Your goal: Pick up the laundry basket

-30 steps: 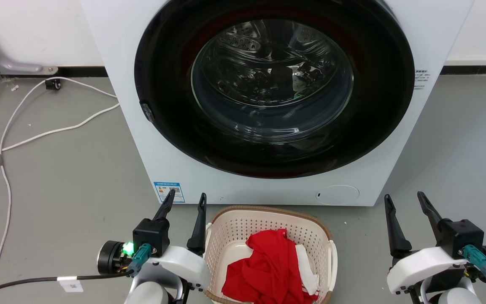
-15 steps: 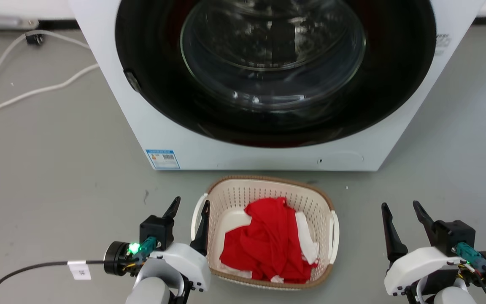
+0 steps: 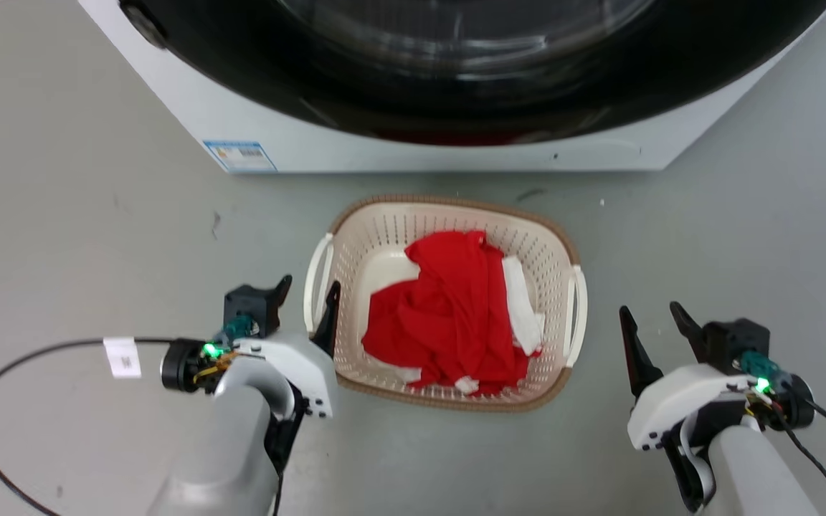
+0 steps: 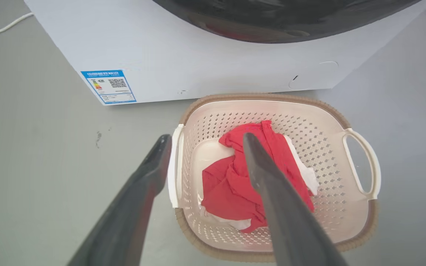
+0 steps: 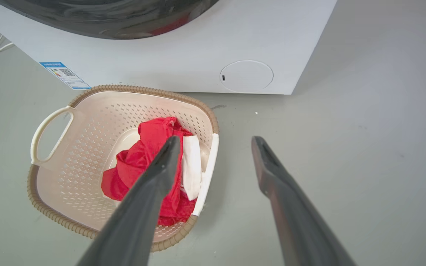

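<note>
The left gripper (image 3: 310, 287) sits beside the laundry basket (image 3: 391, 233) at 9 o'clock, the right gripper (image 3: 649, 309) near 3 o'clock. Both have fingers apart.

Grey floor (image 3: 62, 201), white washing machine (image 3: 355, 147) with dark round door (image 3: 456, 79), blue label (image 3: 239, 155) low on its front.

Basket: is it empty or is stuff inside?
Not empty. The basket holds a crumpled red cloth and some white cloth, lying low on its bottom, well below the rim.
</note>
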Robot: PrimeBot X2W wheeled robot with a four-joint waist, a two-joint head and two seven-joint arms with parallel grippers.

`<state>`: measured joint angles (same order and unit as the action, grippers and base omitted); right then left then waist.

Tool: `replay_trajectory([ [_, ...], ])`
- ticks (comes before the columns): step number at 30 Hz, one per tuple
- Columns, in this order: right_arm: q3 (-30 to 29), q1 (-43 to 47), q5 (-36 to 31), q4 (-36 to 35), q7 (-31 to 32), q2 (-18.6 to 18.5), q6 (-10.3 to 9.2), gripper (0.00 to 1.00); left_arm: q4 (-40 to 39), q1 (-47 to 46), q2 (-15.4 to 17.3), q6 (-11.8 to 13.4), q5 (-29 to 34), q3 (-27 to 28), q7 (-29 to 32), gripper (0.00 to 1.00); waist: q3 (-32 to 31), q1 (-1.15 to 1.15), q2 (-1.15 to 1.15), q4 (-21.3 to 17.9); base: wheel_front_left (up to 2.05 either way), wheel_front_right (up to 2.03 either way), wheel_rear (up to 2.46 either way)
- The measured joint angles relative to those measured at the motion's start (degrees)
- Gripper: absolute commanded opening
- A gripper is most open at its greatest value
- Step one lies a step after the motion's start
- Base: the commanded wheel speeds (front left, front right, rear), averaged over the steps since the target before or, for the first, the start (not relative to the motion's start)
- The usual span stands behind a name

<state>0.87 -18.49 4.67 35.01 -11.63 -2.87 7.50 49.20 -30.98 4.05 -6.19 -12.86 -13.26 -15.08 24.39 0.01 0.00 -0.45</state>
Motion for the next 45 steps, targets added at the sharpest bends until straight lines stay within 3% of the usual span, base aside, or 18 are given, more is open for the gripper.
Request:
replay_trajectory([
  [15,7.39,-16.46,4.52,16.71,-0.18,-0.02,0.0,1.0,14.89,-16.67,3.66,-1.21,-4.58,-5.39,1.08,1.0,14.42,0.0,0.0,-2.38,0.0,0.0,0.0],
  [23,12.12,-23.48,8.64,24.06,1.09,-0.02,0.01,1.0,16.31,-21.87,5.65,-1.21,-10.11,-11.68,5.04,1.0,18.6,0.0,0.0,-3.35,0.0,0.0,0.0],
  [37,21.08,-32.49,15.97,30.08,4.13,-0.02,0.0,1.0,16.88,-27.24,9.4,-1.21,-19.59,-19.86,11.74,1.0,24.36,0.0,0.0,-4.0,0.0,0.0,0.0],
  [38,21.59,-32.9,16.39,30.47,4.21,-0.03,0.0,0.73,16.93,-27.43,9.46,-1.21,-20.19,-20.34,12.25,1.0,24.64,0.0,0.0,-4.0,0.0,0.0,0.0],
  [39,22.2,-33.26,16.91,30.74,4.76,-0.03,0.0,0.34,16.91,-27.59,9.39,-1.21,-20.97,-20.76,12.93,0.35,24.83,0.0,0.0,-3.97,0.0,0.0,0.0],
  [40,22.84,-33.57,17.22,31.08,5.19,-0.03,0.0,0.0,16.81,-27.74,9.33,-1.21,-21.73,-21.23,13.36,0.0,24.98,0.0,0.0,-3.91,0.0,0.0,0.0],
  [45,24.63,-34.89,18.52,32.39,5.33,-0.05,-0.02,0.0,16.1,-27.9,9.89,-1.23,-24.7,-23.86,14.45,0.0,25.22,0.0,0.0,-3.83,0.0,0.0,0.0],
])
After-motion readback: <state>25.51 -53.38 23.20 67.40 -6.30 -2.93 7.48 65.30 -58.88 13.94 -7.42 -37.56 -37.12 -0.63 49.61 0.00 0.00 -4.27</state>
